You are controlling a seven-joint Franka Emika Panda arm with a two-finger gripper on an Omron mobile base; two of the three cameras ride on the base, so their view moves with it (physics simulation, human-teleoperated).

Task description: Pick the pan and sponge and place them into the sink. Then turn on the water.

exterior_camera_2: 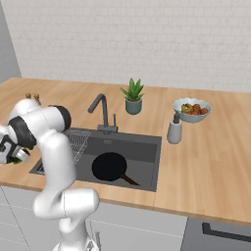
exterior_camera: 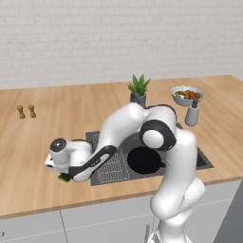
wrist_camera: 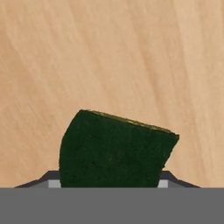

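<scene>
The black pan (exterior_camera: 144,160) (exterior_camera_2: 109,166) lies in the dark grey sink (exterior_camera: 201,159) (exterior_camera_2: 142,144), its handle pointing to the front. My gripper (exterior_camera: 65,174) (exterior_camera_2: 15,158) (wrist_camera: 109,183) hangs low over the wooden counter just left of the sink, fingers pointing down. The dark green sponge (wrist_camera: 113,151) (exterior_camera: 64,178) (exterior_camera_2: 19,160) sits tilted between the fingers, with my gripper shut on it. The faucet (exterior_camera_2: 100,112) stands behind the basin with no stream under its spout.
A potted plant (exterior_camera: 138,89) (exterior_camera_2: 132,97), a white bowl of food (exterior_camera: 186,95) (exterior_camera_2: 192,110) and a soap dispenser (exterior_camera: 191,114) (exterior_camera_2: 174,130) stand behind and right of the sink. Two small shakers (exterior_camera: 26,111) sit at the far left. The wire drainer (exterior_camera: 111,163) lies beside my hand.
</scene>
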